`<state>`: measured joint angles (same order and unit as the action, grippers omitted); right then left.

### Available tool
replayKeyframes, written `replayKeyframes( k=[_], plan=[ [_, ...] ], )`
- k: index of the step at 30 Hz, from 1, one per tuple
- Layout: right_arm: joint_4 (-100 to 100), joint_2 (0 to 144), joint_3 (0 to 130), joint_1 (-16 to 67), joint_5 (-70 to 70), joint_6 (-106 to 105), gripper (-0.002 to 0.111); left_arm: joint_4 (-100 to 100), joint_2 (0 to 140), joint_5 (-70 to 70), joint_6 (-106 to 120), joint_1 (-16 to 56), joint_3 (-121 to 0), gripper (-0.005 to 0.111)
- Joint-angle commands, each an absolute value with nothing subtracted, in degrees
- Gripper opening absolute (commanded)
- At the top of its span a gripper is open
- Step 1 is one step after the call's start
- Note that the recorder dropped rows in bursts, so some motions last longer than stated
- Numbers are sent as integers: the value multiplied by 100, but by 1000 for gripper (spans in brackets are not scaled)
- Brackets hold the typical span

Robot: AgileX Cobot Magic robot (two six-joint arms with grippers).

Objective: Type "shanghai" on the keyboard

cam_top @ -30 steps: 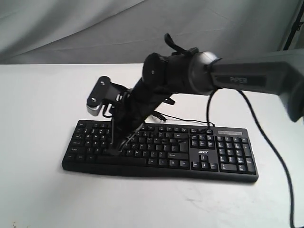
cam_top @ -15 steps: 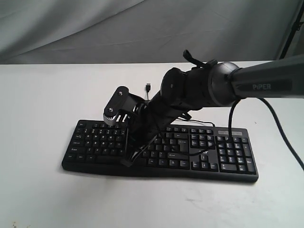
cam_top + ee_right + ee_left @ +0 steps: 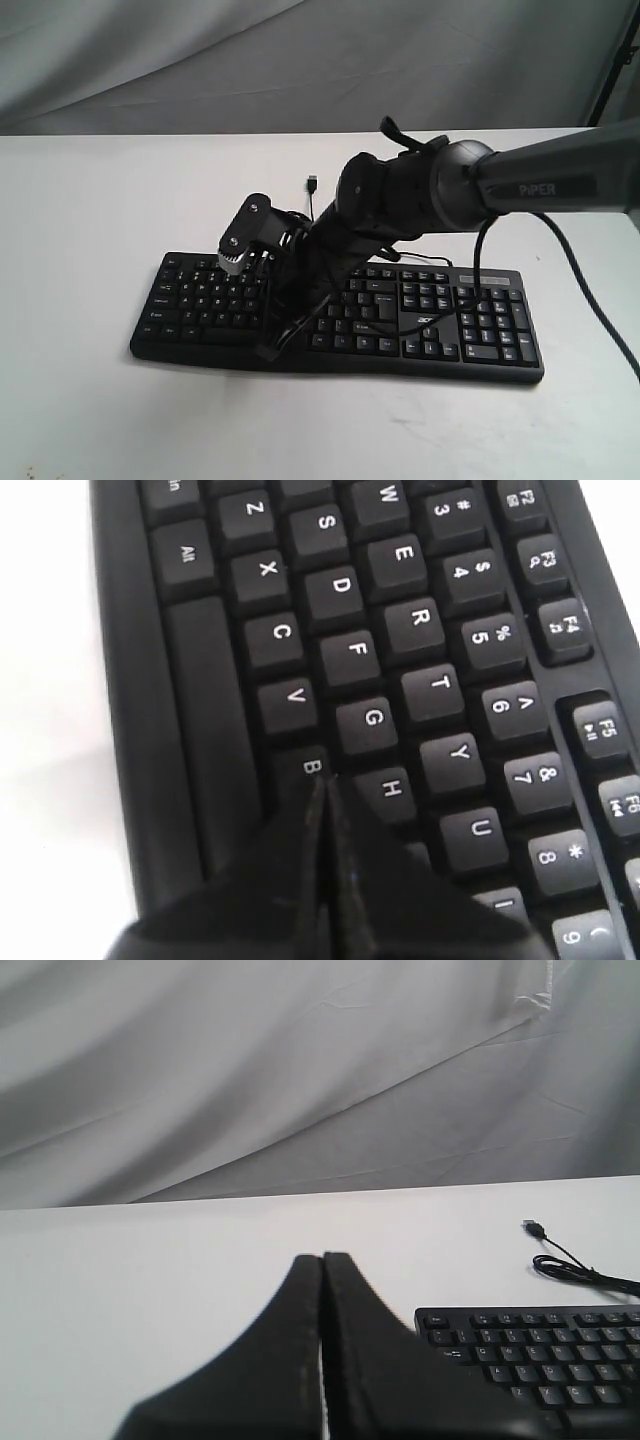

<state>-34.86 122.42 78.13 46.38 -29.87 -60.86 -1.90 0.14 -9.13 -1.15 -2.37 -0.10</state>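
The black keyboard lies across the white table, with its acer logo beside the number pad. My right gripper reaches over from the right and points down at the letter keys left of the middle. In the right wrist view, the right gripper is shut with nothing in it. Its tip sits low over the keyboard, at the gap between the B and H keys; whether it touches a key I cannot tell. My left gripper is shut and empty. It hovers over bare table beside the keyboard and is absent from the exterior view.
The keyboard's thin black cable runs back across the table to a loose USB plug, which also shows as the USB plug in the left wrist view. A grey cloth backdrop hangs behind the table. The right arm's own cable dangles over the keyboard's right end.
My right arm has swung to the right along the keyboard. Its shut tip has come down from the left letter keys toward the B and H area. The keyboard has stayed put.
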Motion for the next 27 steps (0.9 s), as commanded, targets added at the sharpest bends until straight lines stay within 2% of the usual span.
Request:
replayKeyframes(
  k=[1,7,14,27],
  plan=[
    [-3549,12327,7777,4616,-3059,-6132,0,-190,0,-879,-131,-200,0,0],
    [-3502,12006,7882,4684,-2789,-6142,0,-190,0,-879,-131,-200,0,0],
    [-3452,12420,8593,4684,-3216,-6142,0,-190,0,-879,-131,-200,0,0],
    [-3441,12665,8607,4684,-3059,-6166,0,-190,0,-879,-131,-200,0,0]
  ],
)
